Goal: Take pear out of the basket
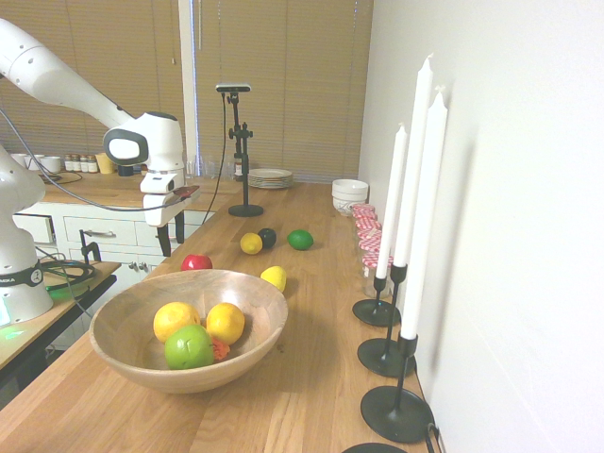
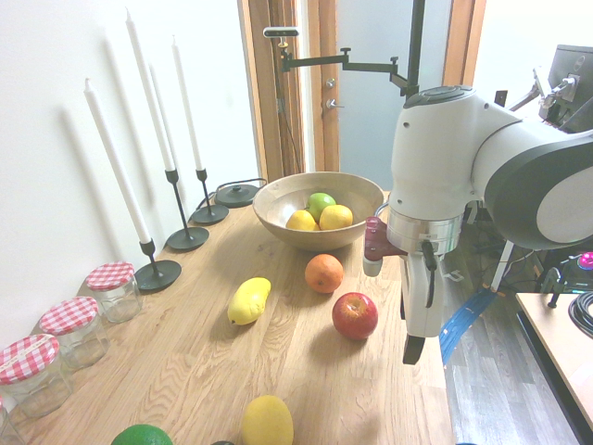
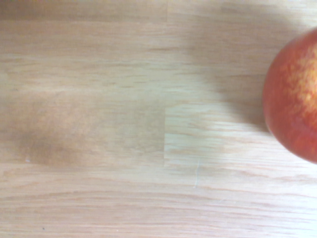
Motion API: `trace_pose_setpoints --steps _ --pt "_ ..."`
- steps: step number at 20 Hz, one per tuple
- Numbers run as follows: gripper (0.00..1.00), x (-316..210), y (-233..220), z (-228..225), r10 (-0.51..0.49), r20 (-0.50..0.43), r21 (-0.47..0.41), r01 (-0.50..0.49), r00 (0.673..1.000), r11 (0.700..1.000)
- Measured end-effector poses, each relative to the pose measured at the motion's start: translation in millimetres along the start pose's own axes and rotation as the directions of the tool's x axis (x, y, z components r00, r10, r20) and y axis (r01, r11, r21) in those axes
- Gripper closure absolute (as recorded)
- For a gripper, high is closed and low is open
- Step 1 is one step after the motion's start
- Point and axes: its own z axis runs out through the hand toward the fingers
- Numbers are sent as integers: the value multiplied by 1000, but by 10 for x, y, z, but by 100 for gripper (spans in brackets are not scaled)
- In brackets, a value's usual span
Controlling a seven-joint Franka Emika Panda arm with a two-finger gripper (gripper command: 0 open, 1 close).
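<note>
The wooden basket (image 1: pixel 260 332) (image 2: pixel 278 199) stands on the counter. It holds the yellow pear (image 1: pixel 226 322) (image 2: pixel 300 221), a rounder orange-yellow fruit (image 1: pixel 175 319) (image 2: pixel 336 217) and a green apple (image 1: pixel 189 348) (image 2: pixel 321 202). My gripper (image 1: pixel 172 236) (image 2: pixel 412 352) hangs open and empty above the counter's edge. It is beyond the basket, beside a red apple (image 1: pixel 196 262) (image 2: pixel 355 316), and well away from the pear. The wrist view shows bare wood and that red apple (image 3: pixel 294 99) at one edge.
Outside the basket lie an orange (image 2: pixel 324 273), two lemons (image 1: pixel 274 277) (image 1: pixel 251 243), a lime (image 1: pixel 300 240) and a dark fruit (image 1: pixel 268 238). Three tall candles (image 1: pixel 406 311) in black holders and checked-lid jars (image 2: pixel 113 289) line the wall side.
</note>
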Motion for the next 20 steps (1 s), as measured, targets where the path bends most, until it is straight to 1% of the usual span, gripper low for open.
trace_pose_setpoints --steps 4,8,13,20 --pt "0 38 -8 -37 4 -8 8 -4 1000 1000" --pt "0 314 -11 -321 40 -52 41 -38 998 998" --pt "0 863 45 -633 110 -83 71 -104 991 992" --pt "0 1780 404 -826 200 -94 78 -193 975 978"
